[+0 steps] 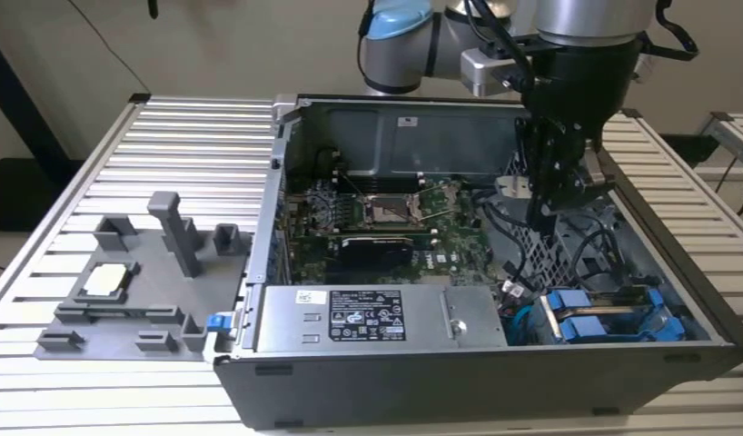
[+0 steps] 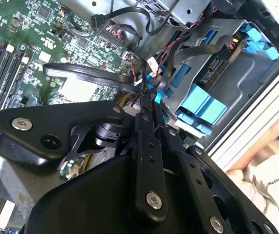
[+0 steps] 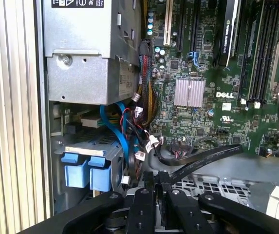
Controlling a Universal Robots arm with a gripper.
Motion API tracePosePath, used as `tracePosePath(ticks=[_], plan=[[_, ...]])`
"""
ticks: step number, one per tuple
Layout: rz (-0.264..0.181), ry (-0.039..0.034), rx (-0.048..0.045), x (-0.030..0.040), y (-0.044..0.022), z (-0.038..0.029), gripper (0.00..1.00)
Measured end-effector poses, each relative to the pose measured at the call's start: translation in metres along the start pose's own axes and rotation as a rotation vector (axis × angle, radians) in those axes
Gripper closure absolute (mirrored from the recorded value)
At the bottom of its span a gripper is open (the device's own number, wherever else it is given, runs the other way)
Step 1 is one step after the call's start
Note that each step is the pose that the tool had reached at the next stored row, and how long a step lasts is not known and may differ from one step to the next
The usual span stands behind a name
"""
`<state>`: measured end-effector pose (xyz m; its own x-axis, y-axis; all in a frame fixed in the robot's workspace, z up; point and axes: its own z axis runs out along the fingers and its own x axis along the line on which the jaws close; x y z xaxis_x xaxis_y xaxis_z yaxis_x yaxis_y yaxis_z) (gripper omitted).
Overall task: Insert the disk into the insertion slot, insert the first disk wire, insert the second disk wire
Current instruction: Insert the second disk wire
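The disk (image 2: 211, 73) lies in the insertion slot (image 2: 256, 73) of the grey drive cage, its blue carrier (image 2: 201, 105) facing outward. A black connector with coloured leads (image 2: 229, 46) sits against the disk's edge. In the exterior view the blue carrier ends (image 1: 589, 320) show at the case's near right corner. My gripper (image 1: 541, 216) hangs inside the case, above the perforated metal to the right of the board and apart from the cage. In both wrist views its fingers stand close together at the tips (image 2: 151, 95) (image 3: 157, 181), pinching the end of a flat black wire (image 2: 90, 73) (image 3: 202, 158).
The open computer case (image 1: 269, 272) lies on a slatted table. It holds the power supply (image 1: 360, 318), the motherboard (image 3: 202, 58) and a tangle of red, blue and black cables (image 3: 129, 131). A grey fixture (image 1: 142, 291) stands at the exterior view's left. A person's hand (image 2: 268, 131) rests beyond the case's edge.
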<state>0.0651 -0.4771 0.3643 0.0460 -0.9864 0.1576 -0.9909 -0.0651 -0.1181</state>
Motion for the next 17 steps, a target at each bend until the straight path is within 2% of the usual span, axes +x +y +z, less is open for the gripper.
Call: tracePosePath(ticks=[6, 7, 8, 9, 10, 11, 15, 17], plan=[[0.0, 0.0003, 0.0, -0.0003, 0.0, 0.0, 0.83], [0.0, 0.0022, 0.0, -0.0009, 0.0, 0.0, 0.81], [-0.001, 0.0082, -0.0004, -0.002, 0.0, -0.0001, 0.81], [-0.003, 0.0196, -0.0009, -0.0031, -0.0001, -0.0004, 0.75], [-0.005, 0.0297, -0.0012, -0.0039, -0.0002, -0.0004, 0.75], [-0.006, 0.0343, -0.0012, -0.0049, -0.0003, -0.0006, 0.75], [-0.006, 0.0345, -0.0006, -0.0045, -0.0005, -0.0052, 0.75], [-0.006, 0.0341, -0.0001, -0.0047, -0.0003, -0.004, 0.75]])
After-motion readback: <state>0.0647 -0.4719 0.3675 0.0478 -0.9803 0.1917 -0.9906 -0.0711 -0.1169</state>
